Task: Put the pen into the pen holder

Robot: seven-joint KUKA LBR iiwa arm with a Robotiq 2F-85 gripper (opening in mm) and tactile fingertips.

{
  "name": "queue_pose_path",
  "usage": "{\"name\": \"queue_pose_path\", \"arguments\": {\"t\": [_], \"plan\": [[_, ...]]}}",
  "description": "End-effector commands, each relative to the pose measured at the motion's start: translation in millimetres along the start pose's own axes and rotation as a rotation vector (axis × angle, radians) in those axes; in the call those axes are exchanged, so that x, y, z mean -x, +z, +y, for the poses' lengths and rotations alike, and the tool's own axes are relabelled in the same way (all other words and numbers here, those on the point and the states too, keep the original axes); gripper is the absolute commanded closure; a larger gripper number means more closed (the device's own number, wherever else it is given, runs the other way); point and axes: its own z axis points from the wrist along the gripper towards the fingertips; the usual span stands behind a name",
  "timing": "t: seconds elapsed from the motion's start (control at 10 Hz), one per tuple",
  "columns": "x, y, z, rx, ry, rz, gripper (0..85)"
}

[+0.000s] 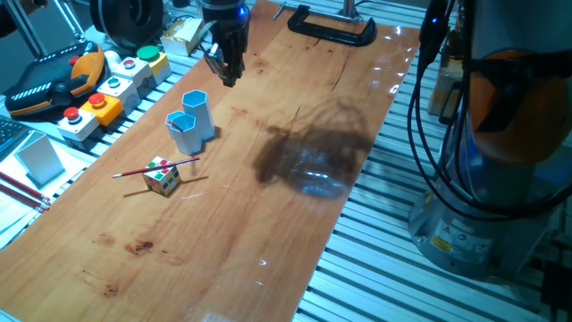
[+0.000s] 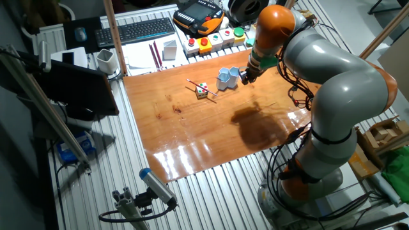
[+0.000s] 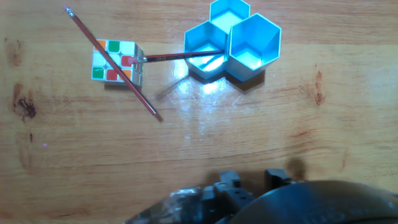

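A red pen (image 3: pixel 112 64) lies propped across a small colour cube (image 3: pixel 116 63) on the wooden desk (image 1: pixel 268 224), beside the blue pen holder (image 3: pixel 254 45). The gripper (image 1: pixel 225 64) hovers nearby, carrying nothing; its jaws are parted.

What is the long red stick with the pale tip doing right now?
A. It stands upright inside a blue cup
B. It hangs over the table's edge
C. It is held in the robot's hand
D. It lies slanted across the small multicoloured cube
D: in the hand view the pen rests diagonally over the cube, beside the blue cups and on the table.
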Motion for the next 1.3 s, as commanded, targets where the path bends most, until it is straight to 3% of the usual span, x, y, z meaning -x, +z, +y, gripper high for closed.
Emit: {"name": "queue_pose_path", "arguments": {"t": [0.0,0.3,0.5,1.0,1.2], "plan": [[-0.4,0.8,2.0,-0.002,0.001,0.0,84.3],[-1.6,3.6,15.2,-0.016,0.005,-0.008,84.3],[2.8,6.2,22.2,-0.011,-0.019,0.002,84.3],[15.1,19.9,47.5,-0.043,-0.074,0.018,84.3],[15.2,23.9,54.8,-0.055,-0.123,0.033,84.3]]}}
